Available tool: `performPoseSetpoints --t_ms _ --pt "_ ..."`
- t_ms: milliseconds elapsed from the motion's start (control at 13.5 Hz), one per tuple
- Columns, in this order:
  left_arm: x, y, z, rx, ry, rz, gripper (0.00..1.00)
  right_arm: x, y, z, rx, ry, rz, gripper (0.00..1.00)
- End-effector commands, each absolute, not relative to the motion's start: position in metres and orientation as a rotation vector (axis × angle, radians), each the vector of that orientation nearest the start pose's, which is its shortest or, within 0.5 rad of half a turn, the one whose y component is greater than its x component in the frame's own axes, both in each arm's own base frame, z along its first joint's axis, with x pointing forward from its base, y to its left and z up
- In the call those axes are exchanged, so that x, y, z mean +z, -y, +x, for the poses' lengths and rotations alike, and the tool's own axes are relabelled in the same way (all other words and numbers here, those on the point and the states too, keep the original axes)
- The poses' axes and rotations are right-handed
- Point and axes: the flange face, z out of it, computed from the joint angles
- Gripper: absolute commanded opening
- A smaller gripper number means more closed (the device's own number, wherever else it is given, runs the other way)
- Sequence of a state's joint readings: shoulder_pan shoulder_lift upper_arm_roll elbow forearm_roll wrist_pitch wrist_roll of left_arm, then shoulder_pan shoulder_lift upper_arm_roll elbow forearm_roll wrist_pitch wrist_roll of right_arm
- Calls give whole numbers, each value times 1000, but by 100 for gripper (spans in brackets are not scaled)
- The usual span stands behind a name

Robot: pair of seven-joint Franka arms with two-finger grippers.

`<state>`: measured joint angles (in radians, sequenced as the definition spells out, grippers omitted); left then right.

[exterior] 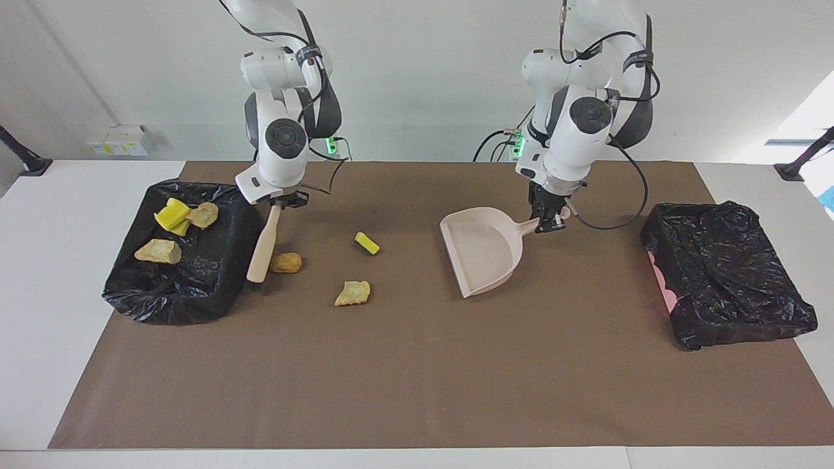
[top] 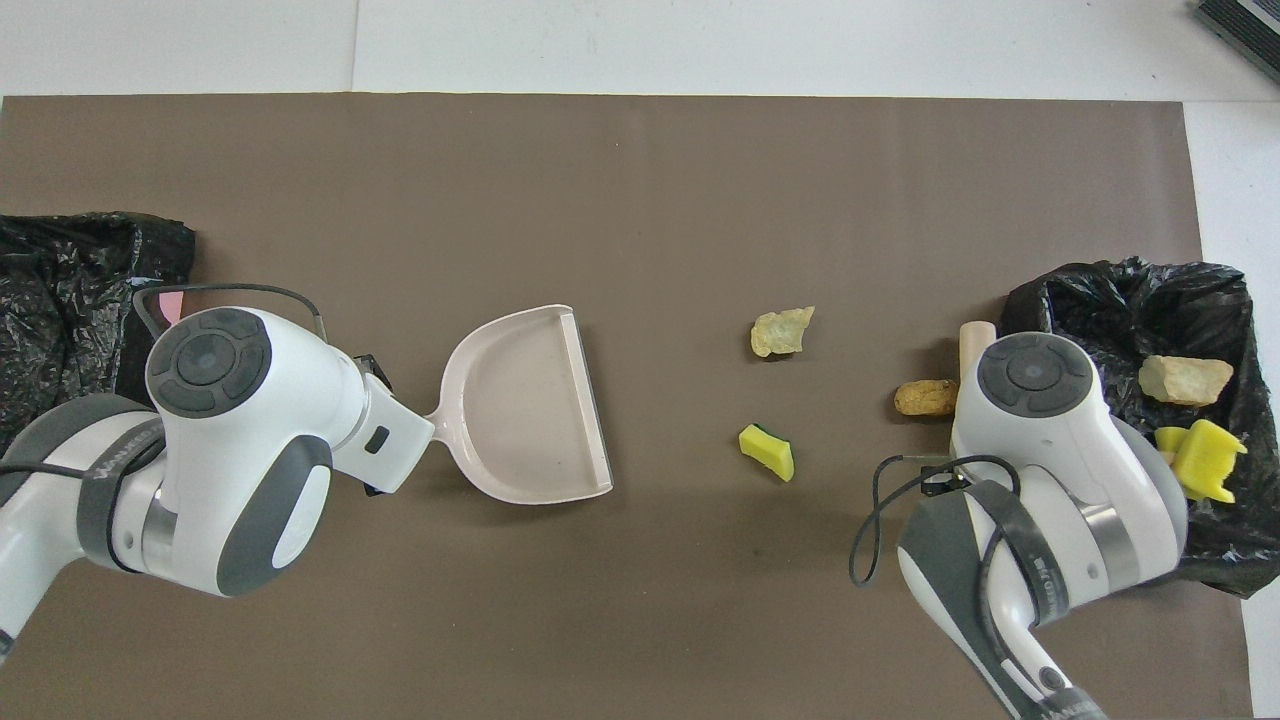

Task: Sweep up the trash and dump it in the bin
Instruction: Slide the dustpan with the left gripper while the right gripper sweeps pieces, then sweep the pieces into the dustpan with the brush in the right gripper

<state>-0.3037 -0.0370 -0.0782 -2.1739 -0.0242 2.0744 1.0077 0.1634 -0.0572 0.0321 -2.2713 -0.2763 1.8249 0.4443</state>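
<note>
Left hand (exterior: 549, 218) clenched on dustpan (exterior: 482, 251) handle, mouth toward trash for catching. Right hand (exterior: 281, 200) gripping brush (exterior: 264, 246), poised beside orange-brown lump (exterior: 286, 262). Yellow sponge (exterior: 367, 243) and beige lump (exterior: 353, 293) loose on surface (exterior: 417, 391) between; other pieces in bin (exterior: 195, 286).

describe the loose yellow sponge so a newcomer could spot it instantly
Start at the dustpan mid-mat, held by the left gripper, and look toward the right arm's end. Three loose pieces lie there; the yellow sponge is nearest the dustpan, the only bright yellow one, with a dark green face.
</note>
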Motion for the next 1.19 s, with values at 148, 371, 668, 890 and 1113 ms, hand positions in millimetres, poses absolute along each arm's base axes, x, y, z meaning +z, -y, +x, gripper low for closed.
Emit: performPoseSetpoints --t_ms 148,371,668,890,1113 --pt "394 201 462 56 -1966 -2477 0 347 -77 459 422 -61 -3418 0" --pt "386 233 452 11 -1909 -2512 0 328 -125 457 445 53 -3354 0" --pt "368 253 442 66 -1918 -2512 0 307 -203 472 474 143 -3253 0" --pt "361 248 431 110 -1902 -2527 0 306 -254 469 466 190 -3139 0" --pt "361 249 431 110 -1870 -2553 0 319 -300 459 486 226 -3004 0"
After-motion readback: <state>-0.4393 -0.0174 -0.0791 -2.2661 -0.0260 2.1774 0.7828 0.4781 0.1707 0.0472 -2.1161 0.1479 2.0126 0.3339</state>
